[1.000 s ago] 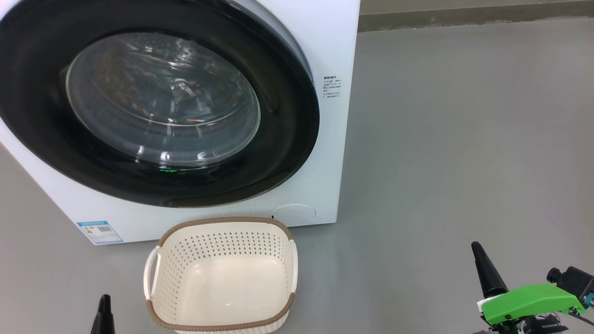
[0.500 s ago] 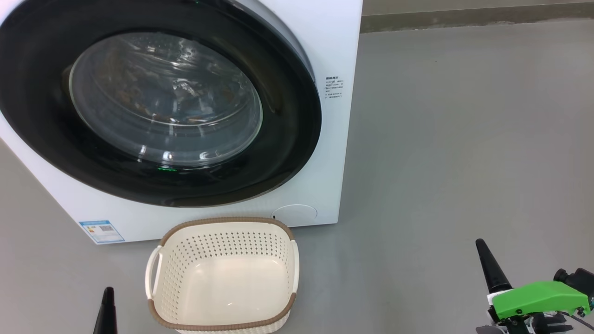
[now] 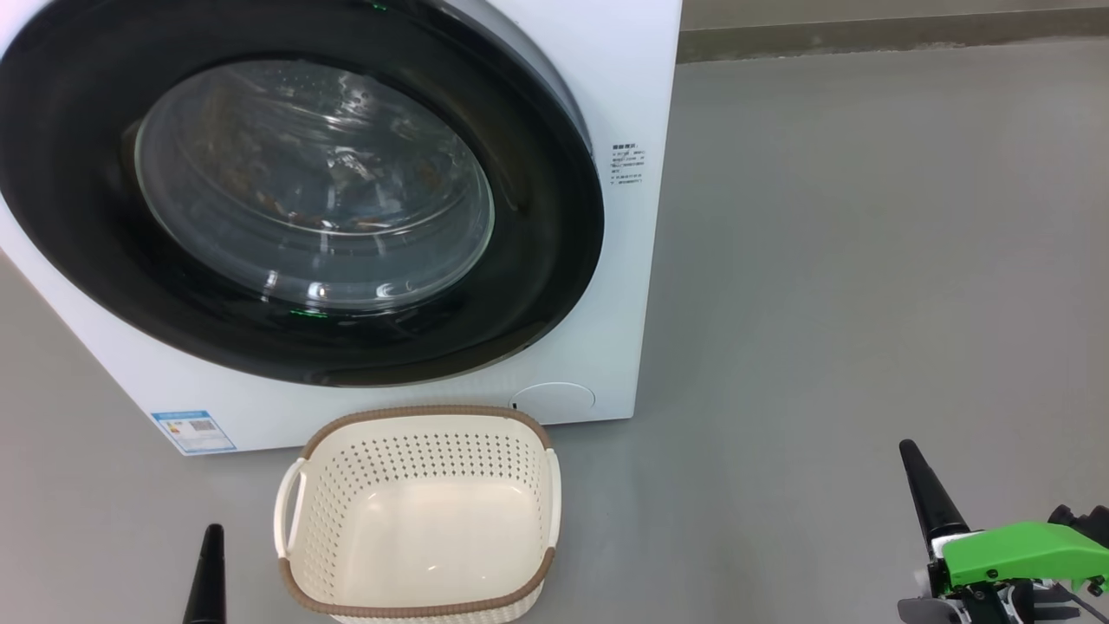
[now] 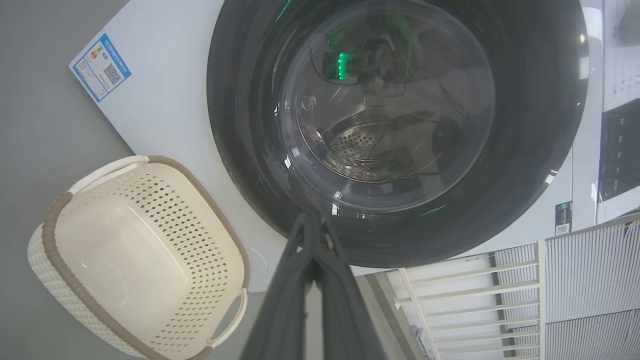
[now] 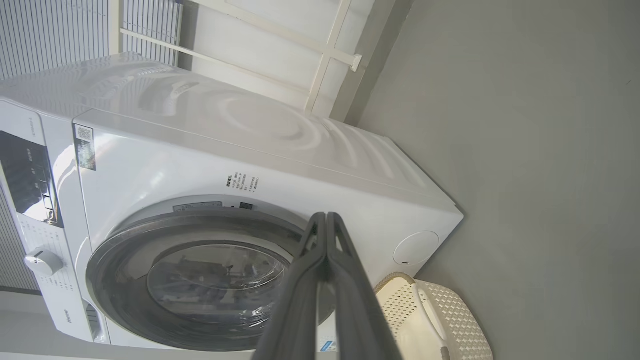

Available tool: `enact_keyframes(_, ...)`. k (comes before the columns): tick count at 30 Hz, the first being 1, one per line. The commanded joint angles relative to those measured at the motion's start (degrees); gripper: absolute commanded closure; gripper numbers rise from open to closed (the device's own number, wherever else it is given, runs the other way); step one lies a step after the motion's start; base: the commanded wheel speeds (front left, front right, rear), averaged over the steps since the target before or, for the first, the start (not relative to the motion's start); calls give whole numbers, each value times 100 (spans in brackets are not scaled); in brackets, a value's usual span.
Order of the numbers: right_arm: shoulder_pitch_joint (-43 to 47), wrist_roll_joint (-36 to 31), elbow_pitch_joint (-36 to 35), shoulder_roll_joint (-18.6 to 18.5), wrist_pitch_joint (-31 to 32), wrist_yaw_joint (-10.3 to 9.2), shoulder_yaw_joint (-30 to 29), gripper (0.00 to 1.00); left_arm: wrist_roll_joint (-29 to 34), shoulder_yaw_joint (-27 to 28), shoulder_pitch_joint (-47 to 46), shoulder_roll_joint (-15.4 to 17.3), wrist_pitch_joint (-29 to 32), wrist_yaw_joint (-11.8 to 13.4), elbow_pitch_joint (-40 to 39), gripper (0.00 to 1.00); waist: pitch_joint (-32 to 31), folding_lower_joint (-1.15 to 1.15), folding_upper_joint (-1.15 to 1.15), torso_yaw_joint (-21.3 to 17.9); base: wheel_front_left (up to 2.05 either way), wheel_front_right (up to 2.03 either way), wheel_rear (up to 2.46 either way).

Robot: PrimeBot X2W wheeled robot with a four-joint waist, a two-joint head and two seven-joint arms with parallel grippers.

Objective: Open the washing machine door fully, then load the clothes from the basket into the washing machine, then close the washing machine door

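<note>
The white washing machine (image 3: 619, 286) stands ahead, and the washing machine door (image 3: 537, 260), with its black rim and clear glass bowl, stands slightly ajar. Behind the glass I dimly see only reflections and the metal drum. The cream basket (image 3: 416, 451) sits on the floor just before the machine, with nothing inside. My left gripper (image 3: 210, 555) is low beside the basket's left handle, fingers pressed together (image 4: 311, 222). My right gripper (image 3: 923, 485) hangs far to the right over bare floor, also shut (image 5: 326, 220). Neither touches anything.
Grey floor (image 3: 866, 260) spreads wide to the right of the machine. A blue label (image 3: 193, 431) marks its lower left corner. The control panel (image 5: 27, 185) and a knob (image 5: 42, 261) sit on its top front. White railings (image 4: 475, 290) stand behind it.
The head view has drifted a little, so the machine and basket sit slightly further right. Both grippers stay shut; the right one has edged right and slightly up.
</note>
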Motion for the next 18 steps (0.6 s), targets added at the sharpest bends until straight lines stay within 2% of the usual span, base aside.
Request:
enact_keyframes(1,-264,152,-186,-38,61,4,35,100,-139,116,-286,58,40,2,-189,100,-1,0,0,3,0,0,0)
enact_keyframes(18,-292,965,-304,66,350,2,-235,100,-1152,123,-405,-10,326,3,-274,100,-15,0,0,41,0,0,0)
